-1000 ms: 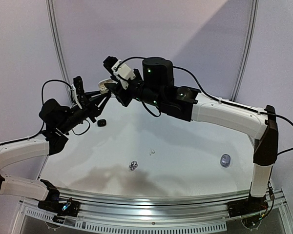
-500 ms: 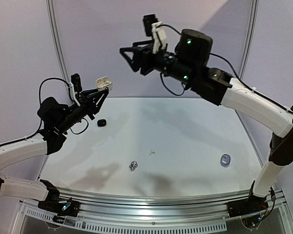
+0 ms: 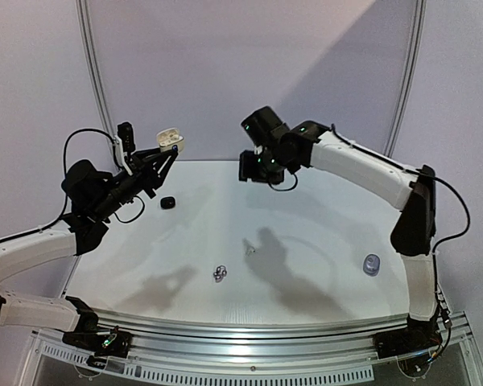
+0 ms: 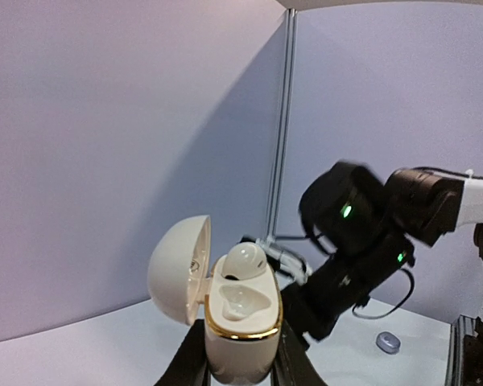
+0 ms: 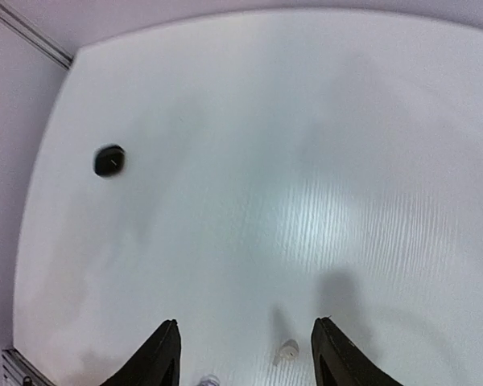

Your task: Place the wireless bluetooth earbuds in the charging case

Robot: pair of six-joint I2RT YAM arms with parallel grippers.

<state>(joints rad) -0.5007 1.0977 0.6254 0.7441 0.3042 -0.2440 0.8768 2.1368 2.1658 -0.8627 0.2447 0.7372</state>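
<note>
Open white charging case (image 4: 240, 326) clamped in left gripper (image 4: 238, 366), raised over the table (image 3: 322, 217), far left.
One white earbud (image 4: 245, 259) sits in it (lid flipped back); right gripper (image 5: 244, 326) spread, holding nothing, above a loose earbud (image 5: 287, 350) on the tabletop.

Robotics lab booth: plain lilac partition walls (image 3: 225, 64), white table (image 3: 322, 217), aluminium front rail (image 3: 249, 330), two bolted robot arms (image 3: 362, 165).

Left hand (image 3: 164, 158) raised, fingers clamped, right hand (image 5: 244, 328) aloft, facing down, fingers apart
</note>
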